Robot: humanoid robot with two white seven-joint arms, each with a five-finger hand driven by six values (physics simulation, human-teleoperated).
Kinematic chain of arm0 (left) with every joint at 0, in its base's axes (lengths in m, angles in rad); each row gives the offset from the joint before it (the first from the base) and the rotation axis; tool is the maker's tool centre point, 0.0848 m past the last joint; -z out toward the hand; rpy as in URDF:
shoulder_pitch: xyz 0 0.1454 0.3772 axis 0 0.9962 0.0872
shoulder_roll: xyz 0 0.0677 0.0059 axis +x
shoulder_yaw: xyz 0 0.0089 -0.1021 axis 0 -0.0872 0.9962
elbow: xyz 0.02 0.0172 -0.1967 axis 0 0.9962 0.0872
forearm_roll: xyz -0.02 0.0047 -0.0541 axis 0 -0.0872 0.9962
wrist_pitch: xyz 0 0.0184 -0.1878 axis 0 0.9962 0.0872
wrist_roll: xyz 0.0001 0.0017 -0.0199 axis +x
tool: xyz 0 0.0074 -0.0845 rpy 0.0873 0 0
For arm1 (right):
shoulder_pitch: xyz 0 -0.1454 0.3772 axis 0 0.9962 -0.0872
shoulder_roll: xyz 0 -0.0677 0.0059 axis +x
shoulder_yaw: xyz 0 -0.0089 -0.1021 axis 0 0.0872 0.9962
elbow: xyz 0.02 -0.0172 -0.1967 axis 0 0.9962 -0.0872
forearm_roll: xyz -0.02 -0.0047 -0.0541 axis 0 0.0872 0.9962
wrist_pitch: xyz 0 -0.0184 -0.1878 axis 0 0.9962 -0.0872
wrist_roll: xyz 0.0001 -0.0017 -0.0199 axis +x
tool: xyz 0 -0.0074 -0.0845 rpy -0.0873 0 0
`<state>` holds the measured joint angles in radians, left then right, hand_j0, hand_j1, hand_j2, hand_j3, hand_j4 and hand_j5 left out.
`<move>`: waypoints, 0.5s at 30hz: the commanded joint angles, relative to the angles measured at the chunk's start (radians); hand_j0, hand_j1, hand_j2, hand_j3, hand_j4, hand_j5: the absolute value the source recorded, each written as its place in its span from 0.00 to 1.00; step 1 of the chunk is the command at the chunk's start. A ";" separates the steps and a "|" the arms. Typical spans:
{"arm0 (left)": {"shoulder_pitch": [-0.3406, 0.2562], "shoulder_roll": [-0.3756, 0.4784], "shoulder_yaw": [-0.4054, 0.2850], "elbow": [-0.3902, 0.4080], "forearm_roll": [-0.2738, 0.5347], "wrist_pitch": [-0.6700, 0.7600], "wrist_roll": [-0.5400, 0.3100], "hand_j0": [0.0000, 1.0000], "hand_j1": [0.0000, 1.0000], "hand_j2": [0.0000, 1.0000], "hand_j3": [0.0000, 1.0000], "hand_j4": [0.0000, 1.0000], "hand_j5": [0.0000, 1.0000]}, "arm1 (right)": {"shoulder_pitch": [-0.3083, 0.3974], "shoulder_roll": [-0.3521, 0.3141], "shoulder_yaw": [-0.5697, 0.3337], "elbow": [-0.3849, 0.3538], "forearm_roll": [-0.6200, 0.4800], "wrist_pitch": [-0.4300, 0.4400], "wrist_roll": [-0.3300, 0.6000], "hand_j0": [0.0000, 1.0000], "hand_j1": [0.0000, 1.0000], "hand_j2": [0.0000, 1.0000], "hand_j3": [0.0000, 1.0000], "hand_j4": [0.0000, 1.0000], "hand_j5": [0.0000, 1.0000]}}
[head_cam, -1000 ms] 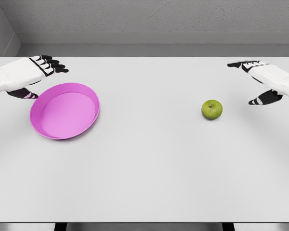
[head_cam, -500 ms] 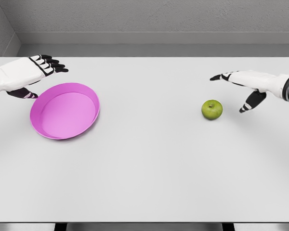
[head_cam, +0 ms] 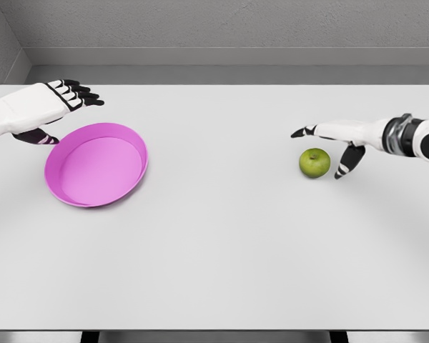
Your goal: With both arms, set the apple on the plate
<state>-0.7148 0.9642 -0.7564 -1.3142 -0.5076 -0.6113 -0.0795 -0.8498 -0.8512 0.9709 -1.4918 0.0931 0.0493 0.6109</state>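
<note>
A green apple rests on the white table, right of the middle. My right hand hovers over and just behind it, open, with its fingers stretched left past the apple and its thumb pointing down on the apple's right side; it holds nothing. A pink plate lies on the left part of the table, empty. At the far left my left hand stays just behind the plate's rim, open, fingers pointing right.
The white table fills most of the view, with a grey wall behind its far edge. No other objects stand between the apple and the plate.
My right hand has moved left and down from the table's right edge to the apple, its arm stretching out. The left hand, the apple and the plate have kept still.
</note>
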 commanded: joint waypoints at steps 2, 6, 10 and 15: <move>0.000 0.001 0.002 0.001 0.006 0.000 0.000 1.00 1.00 1.00 1.00 1.00 1.00 | 0.000 0.001 0.009 0.004 -0.001 0.000 0.000 1.00 1.00 1.00 1.00 1.00 1.00; 0.000 -0.004 0.012 0.001 0.004 0.000 0.000 1.00 1.00 1.00 1.00 1.00 1.00 | 0.000 0.001 0.025 0.005 -0.001 0.000 0.000 1.00 1.00 1.00 1.00 1.00 1.00; 0.000 -0.005 0.014 0.003 0.004 0.000 0.000 1.00 1.00 1.00 1.00 1.00 1.00 | 0.000 0.001 0.029 0.005 -0.001 0.000 0.000 1.00 1.00 1.00 1.00 1.00 1.00; 0.002 -0.007 0.014 0.003 0.004 0.000 -0.002 1.00 1.00 1.00 1.00 1.00 1.00 | 0.002 0.001 0.043 0.004 -0.001 -0.003 0.000 0.64 0.64 0.64 0.64 0.64 0.64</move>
<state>-0.7133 0.9573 -0.7439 -1.3117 -0.5092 -0.6113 -0.0814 -0.8483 -0.8492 1.0081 -1.4868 0.0931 0.0472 0.6109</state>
